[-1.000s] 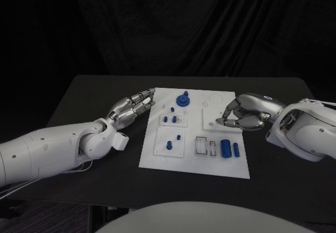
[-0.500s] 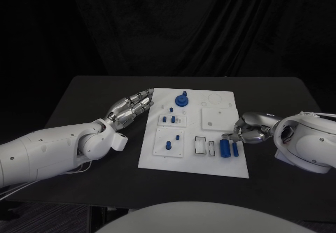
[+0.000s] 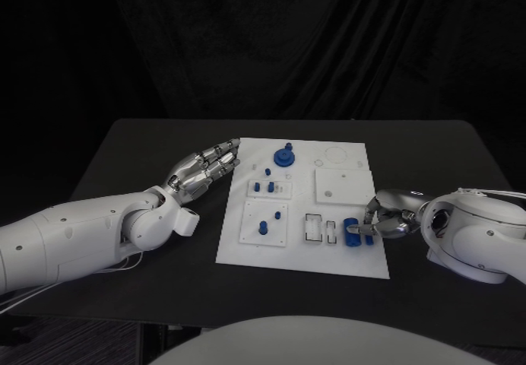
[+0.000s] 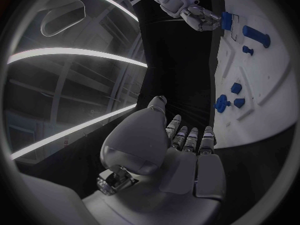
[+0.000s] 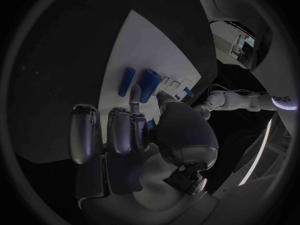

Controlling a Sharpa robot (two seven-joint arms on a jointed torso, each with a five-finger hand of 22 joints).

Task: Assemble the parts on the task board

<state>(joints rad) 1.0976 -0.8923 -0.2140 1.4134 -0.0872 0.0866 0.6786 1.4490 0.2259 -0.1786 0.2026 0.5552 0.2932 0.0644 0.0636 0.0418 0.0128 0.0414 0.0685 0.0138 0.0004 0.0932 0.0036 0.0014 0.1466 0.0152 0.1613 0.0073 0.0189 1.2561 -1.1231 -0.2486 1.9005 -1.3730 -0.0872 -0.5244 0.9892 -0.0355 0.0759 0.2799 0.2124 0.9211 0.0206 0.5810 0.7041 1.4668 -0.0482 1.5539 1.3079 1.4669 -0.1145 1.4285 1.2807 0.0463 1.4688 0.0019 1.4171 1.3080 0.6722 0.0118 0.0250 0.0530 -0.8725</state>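
Note:
The white task board (image 3: 302, 247) lies in the middle of the black table. Two blue cylinders lie side by side on its near right part: a thick one (image 3: 352, 232) (image 5: 149, 85) and a thin one (image 3: 369, 235) (image 5: 127, 81). My right hand (image 3: 388, 216) (image 5: 134, 130) hovers low at them. A finger and the thumb stand to either side of the thick cylinder's end, and it still lies on the board. My left hand (image 3: 206, 169) (image 4: 178, 150) stays at the board's left edge, fingers stretched out, holding nothing.
A blue round knob (image 3: 285, 157) stands at the board's far edge. Small blue pegs (image 3: 264, 185) (image 4: 228, 97) stand in the left-hand plates, with two more (image 3: 264, 226) nearer me. A raised square plate (image 3: 344, 185) and two open slots (image 3: 315, 228) lie close to the right hand.
My right hand has moved from above the square plate toward me and down to the blue cylinders. The left hand has not moved.

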